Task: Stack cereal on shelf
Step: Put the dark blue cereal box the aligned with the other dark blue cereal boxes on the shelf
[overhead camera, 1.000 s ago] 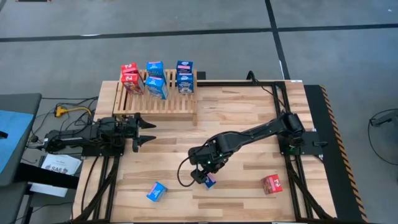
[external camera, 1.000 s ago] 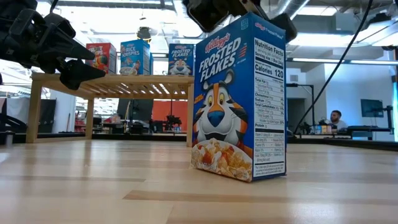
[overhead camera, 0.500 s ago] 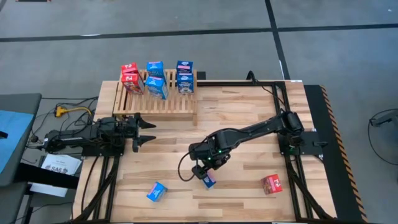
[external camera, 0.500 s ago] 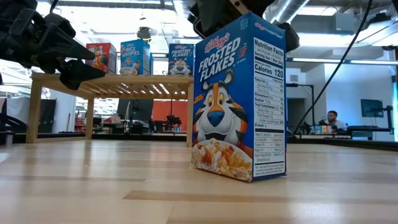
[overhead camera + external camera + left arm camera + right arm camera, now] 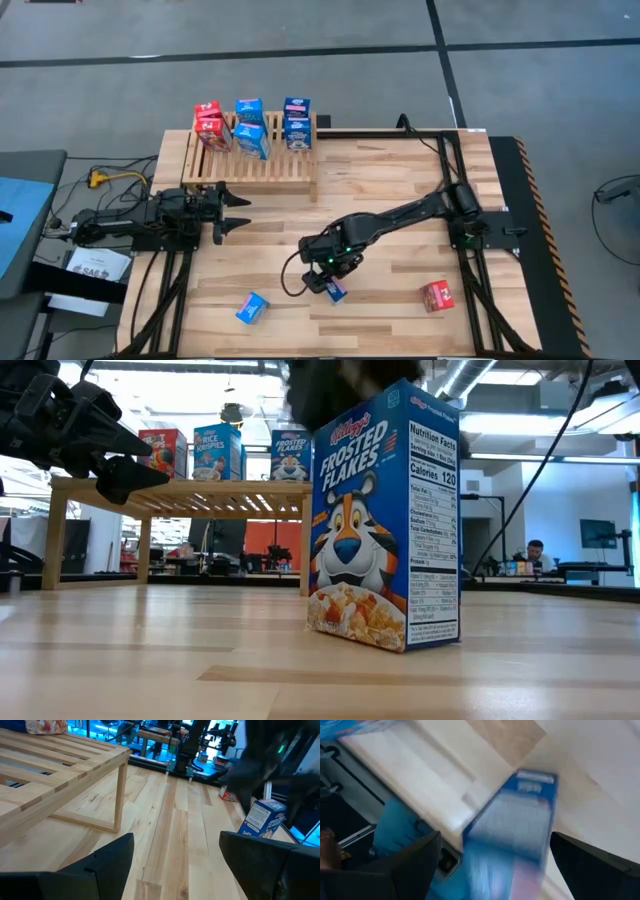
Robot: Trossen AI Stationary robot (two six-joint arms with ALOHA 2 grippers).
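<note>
From above, the right gripper [image 5: 327, 280] is down over a blue cereal box [image 5: 336, 291] standing toward the near edge of the table [image 5: 400, 180], about midway along it, fingers parted on either side of the box and not visibly clamped. Another blue box [image 5: 252, 308] lies tipped over toward the near left corner, and a red box [image 5: 437, 295] sits toward the near right corner. On the shelf [image 5: 250, 165] at the far left corner, six boxes are up: two red ones [image 5: 209, 125] at its left end, two blue in the middle [image 5: 250, 127], two blue at its right end [image 5: 296, 123]. The left gripper [image 5: 236, 212] waits near the left edge, just in front of the shelf, fingers spread.

At table level, the Frosted Flakes box [image 5: 385, 520] stands upright up close, a dark blur of the right arm over its top. Behind it the shelf [image 5: 180, 488] carries boxes along its top.

Left wrist: open fingers [image 5: 107, 857] frame bare table, a shelf leg [image 5: 119, 795], and the upright blue box [image 5: 261, 818] under the blurred right arm.

Right wrist: the blue box top [image 5: 515, 820] lies between the spread fingers [image 5: 415, 860], table edge just past it.
</note>
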